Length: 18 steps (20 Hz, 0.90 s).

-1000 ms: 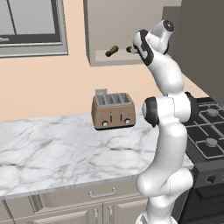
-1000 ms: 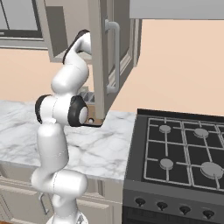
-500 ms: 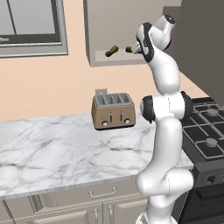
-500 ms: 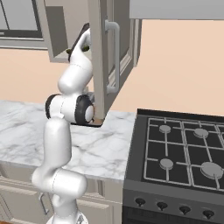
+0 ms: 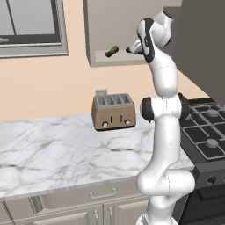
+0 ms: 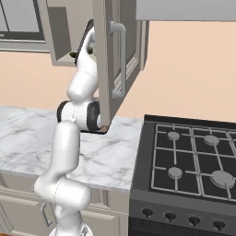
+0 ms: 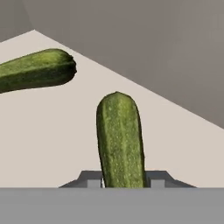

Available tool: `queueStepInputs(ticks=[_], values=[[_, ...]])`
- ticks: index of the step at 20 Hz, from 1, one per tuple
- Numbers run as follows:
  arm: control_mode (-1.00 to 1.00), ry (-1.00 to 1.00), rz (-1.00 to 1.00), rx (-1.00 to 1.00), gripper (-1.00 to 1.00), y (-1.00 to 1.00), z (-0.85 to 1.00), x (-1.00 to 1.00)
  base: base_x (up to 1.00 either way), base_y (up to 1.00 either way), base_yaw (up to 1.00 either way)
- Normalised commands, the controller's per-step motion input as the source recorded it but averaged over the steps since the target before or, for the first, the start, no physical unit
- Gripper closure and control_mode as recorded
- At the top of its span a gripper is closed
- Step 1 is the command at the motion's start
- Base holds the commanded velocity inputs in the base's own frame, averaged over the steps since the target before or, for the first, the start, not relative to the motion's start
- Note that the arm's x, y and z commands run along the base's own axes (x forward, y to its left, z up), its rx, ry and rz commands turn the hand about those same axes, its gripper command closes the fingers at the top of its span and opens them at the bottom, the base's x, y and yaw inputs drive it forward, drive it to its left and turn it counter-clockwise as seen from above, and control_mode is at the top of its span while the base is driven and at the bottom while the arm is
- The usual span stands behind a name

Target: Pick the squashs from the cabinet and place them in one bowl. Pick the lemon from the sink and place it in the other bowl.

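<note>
Dark green against the pale shelf, the near squash (image 7: 120,139) runs straight up from between our fingertips in the hand view, and our gripper (image 7: 123,180) sits clamped on its lower end, one jaw at each side. The second squash (image 7: 36,70) lies well apart up to the left, crosswise on the same shelf floor. From the left base view we see our arm stretched high into the cabinet (image 5: 115,30), with the gripper (image 5: 133,49) at the shelf edge and the other squash (image 5: 112,51) just beside it to the left. In the right base view the open cabinet door (image 6: 104,64) hangs close in front of our upper arm. Neither bowl, the sink nor the lemon is visible from where we stand, so we judge the task barely begun.

What worries us: we hold the squash near one end, so most of its length hangs out beyond the jaws. A quick swing could let it pivot or slide free. Pulling out carelessly could also clip the door or brush the shelf. The toaster (image 5: 113,111) stands on the counter below, right where a dropped squash might land.
</note>
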Motion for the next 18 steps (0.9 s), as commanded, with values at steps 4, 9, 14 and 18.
queueStepInputs(ticks=[4, 9, 14, 18], values=[[-1.0, 0.01, 0.11, 0.0, 1.0, 0.27, -0.48, -0.22, 0.0, 0.0, 0.0], [-1.0, -0.09, 0.02, -0.07, 1.0, 0.39, -0.24, -0.73, 0.0, 0.0, 0.0], [-1.0, -0.16, 0.0, -0.05, 1.0, 0.45, -0.2, -0.79, 0.0, 0.0, 0.0], [-1.0, -0.16, 0.0, -0.02, 1.0, 0.43, -0.33, -0.83, 0.0, 0.0, 0.0]])
